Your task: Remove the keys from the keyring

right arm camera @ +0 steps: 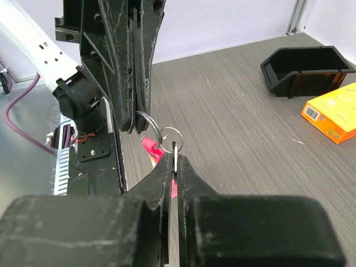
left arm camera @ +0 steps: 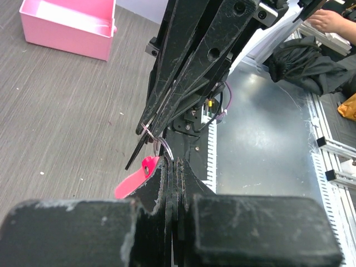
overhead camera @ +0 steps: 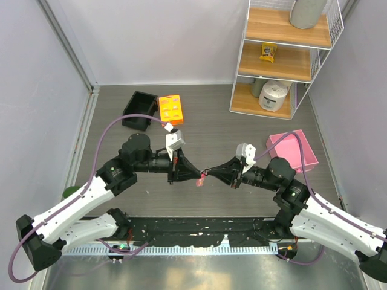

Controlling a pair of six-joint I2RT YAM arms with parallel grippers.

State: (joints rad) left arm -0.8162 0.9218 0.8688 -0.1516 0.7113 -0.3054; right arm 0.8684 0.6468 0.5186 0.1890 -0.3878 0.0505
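Both grippers meet tip to tip above the middle of the table. My left gripper (overhead camera: pixel 198 175) is shut on the larger metal ring (right arm camera: pixel 149 124) of the keyring. The keyring's pink-red tag (left arm camera: pixel 132 181) hangs just beside the left fingertips (left arm camera: pixel 167 167). My right gripper (right arm camera: pixel 175 158) is shut on a key (right arm camera: pixel 175 152), whose thin silvery edge shows between the tips. A smaller ring (right arm camera: pixel 171 138) links the key to the larger ring. In the top view the pink tag (overhead camera: pixel 199 180) dangles below the two tips. The rest of the key is hidden inside the right fingers.
A pink tray (overhead camera: pixel 293 151) sits to the right on the table. An orange box (overhead camera: pixel 170 109) and a black bin (overhead camera: pixel 139 110) stand at the back left. A wire shelf unit (overhead camera: pixel 284 54) stands at the back right. A metal rail runs along the near edge.
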